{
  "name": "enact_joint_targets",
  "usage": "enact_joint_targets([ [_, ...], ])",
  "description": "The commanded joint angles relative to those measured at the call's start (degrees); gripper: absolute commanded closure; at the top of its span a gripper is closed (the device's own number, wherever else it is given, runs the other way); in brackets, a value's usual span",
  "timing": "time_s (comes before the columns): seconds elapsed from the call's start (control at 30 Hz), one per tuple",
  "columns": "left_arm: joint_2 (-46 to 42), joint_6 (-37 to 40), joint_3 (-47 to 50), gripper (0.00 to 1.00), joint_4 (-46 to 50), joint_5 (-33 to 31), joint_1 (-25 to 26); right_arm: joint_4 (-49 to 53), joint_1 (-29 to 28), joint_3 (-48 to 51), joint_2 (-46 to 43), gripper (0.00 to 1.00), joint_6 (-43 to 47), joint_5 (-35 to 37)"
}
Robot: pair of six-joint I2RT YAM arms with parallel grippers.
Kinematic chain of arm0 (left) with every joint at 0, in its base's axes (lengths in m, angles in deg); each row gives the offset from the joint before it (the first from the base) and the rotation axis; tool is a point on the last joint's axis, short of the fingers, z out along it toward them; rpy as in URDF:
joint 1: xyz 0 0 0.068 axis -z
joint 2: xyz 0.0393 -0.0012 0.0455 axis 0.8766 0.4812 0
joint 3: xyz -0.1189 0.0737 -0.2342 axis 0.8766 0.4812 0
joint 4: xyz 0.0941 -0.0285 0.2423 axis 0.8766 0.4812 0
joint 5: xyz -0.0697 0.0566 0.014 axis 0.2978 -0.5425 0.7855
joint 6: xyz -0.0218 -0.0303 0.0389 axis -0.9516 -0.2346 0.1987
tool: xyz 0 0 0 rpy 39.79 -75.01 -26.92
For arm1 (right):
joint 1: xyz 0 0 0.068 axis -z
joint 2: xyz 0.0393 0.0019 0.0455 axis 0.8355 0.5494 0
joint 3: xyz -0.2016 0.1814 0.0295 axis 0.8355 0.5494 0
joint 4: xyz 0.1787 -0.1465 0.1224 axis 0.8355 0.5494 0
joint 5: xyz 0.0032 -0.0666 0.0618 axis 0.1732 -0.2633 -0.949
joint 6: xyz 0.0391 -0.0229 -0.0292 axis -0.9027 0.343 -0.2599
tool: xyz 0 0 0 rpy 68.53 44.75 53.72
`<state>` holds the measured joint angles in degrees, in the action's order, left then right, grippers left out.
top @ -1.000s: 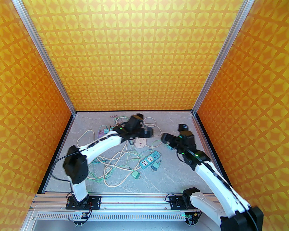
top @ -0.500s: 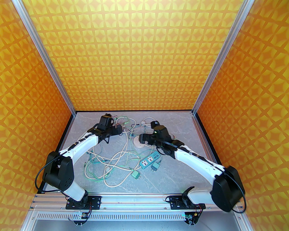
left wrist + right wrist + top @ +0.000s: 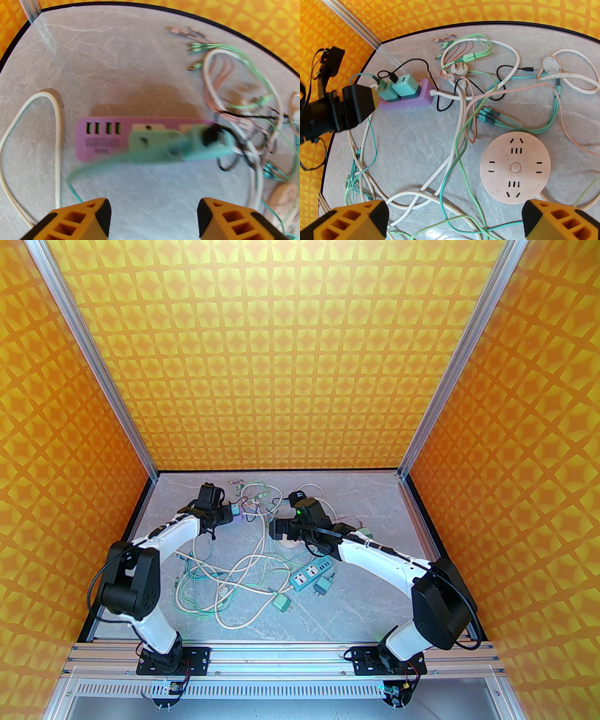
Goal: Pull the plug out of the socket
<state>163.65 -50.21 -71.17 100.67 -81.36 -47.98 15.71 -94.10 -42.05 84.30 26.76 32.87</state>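
Teal plastic cube plug (image 3: 388,92), ten o'clock, wants spread left gripper (image 3: 153,211) squared around it, pulling straight; right gripper (image 3: 454,213) gapes empty.

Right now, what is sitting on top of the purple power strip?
Two teal charger cubes stand plugged in side by side on the purple power strip, a black cable and a teal cable running from them. Their prongs and the sockets beneath are covered.

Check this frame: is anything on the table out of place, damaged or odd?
Nothing looks damaged or spilled. The one untidy thing is the cables: white, green, pink and black cords lie tangled in overlapping loops on the table, from the purple power strip past the round socket.
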Motion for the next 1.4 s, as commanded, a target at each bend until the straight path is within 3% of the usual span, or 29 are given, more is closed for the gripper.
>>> enact_joint_targets([
  [0.0, 1.4, 1.7, -2.9, 0.35, -1.1, -1.5, -0.8, -0.7, -0.2, -1.4, 0.7, 0.02, 1.1, -0.5],
  [0.47, 2.3, -0.2, -5.5, 0.39, 2.1, 0.7, -0.8, -0.6, -0.2, -1.9, 2.2, 0.02, 0.9, -1.0],
  [0.73, -9.8, -1.9, -0.4, 0.27, 2.8, 6.4, -0.2, -1.7, -0.2, -1.0, 2.0, 0.01, 0.8, -1.7],
  [0.8, -12.6, -2.2, -1.0, 0.16, 4.2, 6.4, -1.4, -2.1, -0.3, -1.0, 2.4, 0.02, 0.6, -2.2],
  [0.93, -13.1, -2.7, -4.6, 0.09, 5.6, 7.1, -6.2, -2.8, -0.7, -0.8, 2.7, 0.02, 0.2, -2.9],
  [1.1, -3.0, -5.9, -12.5, 0.09, 4.2, 21.5, -14.6, -2.6, -1.3, -0.4, 1.9, 0.02, 0.1, -3.0],
  [1.2, 3.6, -9.7, -16.1, 0.22, 2.7, 27.2, -18.0, -2.5, -1.5, 0.1, 1.0, 0.02, 0.0, -2.8],
  [1.3, 8.3, -10.4, -18.9, 0.6, 1.8, 29.1, -19.8, -2.1, -1.6, 0.7, 0.2, 0.01, -0.1, -2.4],
  [1.37, 11.6, -9.4, -21.8, 0.72, 2.3, 29.1, -20.2, -2.1, -1.6, 0.8, -0.2, 0.02, -0.2, -2.3],
])
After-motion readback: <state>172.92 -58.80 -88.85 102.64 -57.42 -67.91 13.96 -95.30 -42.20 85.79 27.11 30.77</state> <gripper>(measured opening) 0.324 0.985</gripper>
